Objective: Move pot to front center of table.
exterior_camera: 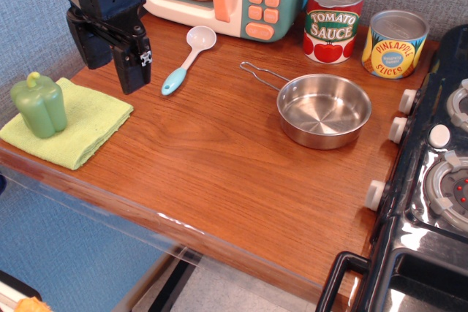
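Claw (130,71): hung empty, fingers slightly apart, at ten o'clock.
Pot (324,110): sat at three o'clock; looked light, stiff, slippery.
Hold: probably rim or wire handle (260,74).

Boxy black hand (117,52), blue-tinged casing

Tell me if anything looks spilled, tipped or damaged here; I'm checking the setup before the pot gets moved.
Nothing stands out. The pot sits upright and empty on the table, both cans stand upright, the green pepper rests on its cloth, and the spoon lies flat. No spills.
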You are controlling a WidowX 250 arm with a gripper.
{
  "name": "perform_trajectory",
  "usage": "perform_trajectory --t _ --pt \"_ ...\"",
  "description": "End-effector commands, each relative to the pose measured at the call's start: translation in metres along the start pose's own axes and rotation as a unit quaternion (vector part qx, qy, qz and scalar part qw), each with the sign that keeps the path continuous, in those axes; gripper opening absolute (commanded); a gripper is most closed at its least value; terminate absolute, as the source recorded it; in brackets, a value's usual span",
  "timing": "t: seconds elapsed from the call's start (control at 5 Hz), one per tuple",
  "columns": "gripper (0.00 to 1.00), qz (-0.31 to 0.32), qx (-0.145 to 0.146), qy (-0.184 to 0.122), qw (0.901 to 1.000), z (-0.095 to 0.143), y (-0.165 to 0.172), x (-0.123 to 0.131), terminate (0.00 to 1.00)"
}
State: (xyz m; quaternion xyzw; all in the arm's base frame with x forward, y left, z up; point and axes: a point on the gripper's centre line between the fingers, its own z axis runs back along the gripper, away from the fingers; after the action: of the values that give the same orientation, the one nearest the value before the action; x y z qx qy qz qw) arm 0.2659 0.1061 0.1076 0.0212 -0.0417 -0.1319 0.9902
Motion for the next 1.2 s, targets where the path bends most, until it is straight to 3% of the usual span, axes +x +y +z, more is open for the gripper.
perform_trajectory --t 0.0,0.2,0.4,0.8,1.0 --pt "1.00 0.000 0.000 0.000 1.0000 0.000 0.000 0.000 0.00" --pt "1.00 0.027 0.010 0.000 0.9996 0.005 -0.010 0.006 0.00" --pt "1.00 0.049 0.033 -0.008 0.9982 0.000 -0.046 0.031 0.00" --pt "1.00 0.014 0.079 -0.054 0.9953 -0.007 -0.132 0.101 0.00" --pt "1.00 0.020 0.061 -0.066 0.9958 -0.012 -0.155 0.127 0.00"
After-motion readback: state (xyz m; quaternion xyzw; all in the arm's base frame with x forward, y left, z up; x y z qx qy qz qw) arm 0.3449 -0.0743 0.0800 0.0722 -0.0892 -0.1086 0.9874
